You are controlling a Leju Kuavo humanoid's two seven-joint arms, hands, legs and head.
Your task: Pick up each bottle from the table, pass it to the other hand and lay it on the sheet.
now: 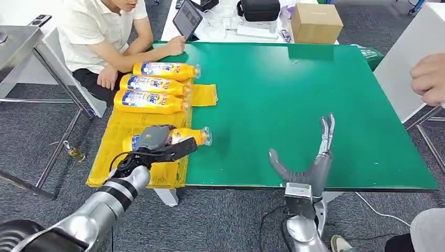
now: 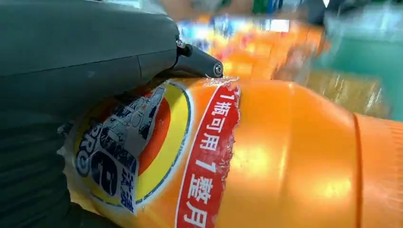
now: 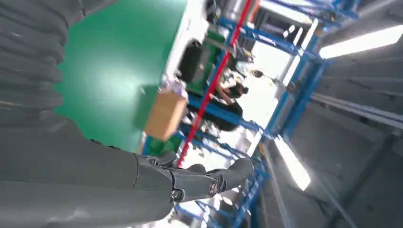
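Tabletop [image 1: 294,105]: I see a green tabletop, with a white table behind it at the far side.
Sheet [image 1: 123,128]: a yellow sheet lies over the tabletop's left end, its near edge hanging past the front edge.
Person [image 1: 102,31]: someone in a white shirt sits at the far left corner, one hand resting on the tabletop's edge; another person's hand [image 1: 429,79] shows at the right edge of my head view.
Box [image 1: 316,22]: a brown cardboard box sits on the white table past the far edge, with a tablet [image 1: 187,19] leaning near it to the left.
Laid bottles [image 1: 152,85]: three orange bottles lie side by side on the far part of the sheet, caps pointing right, touching or nearly so.
Held bottle [image 1: 191,135]: a fourth orange bottle lies on its side at the near part of the sheet, cap to the right and reaching over the green surface; in my left wrist view its label [image 2: 142,152] with red band is close under the thumb.
Left hand [image 1: 157,144]: my left hand is wrapped around this bottle's labelled end, fingers over its top; I cannot tell whether the bottle rests on the sheet or is just above it.
Right hand [image 1: 309,157]: my right hand is at the near edge, well apart from the bottles, fingers straight and spread, thumb out to the left, holding nothing.
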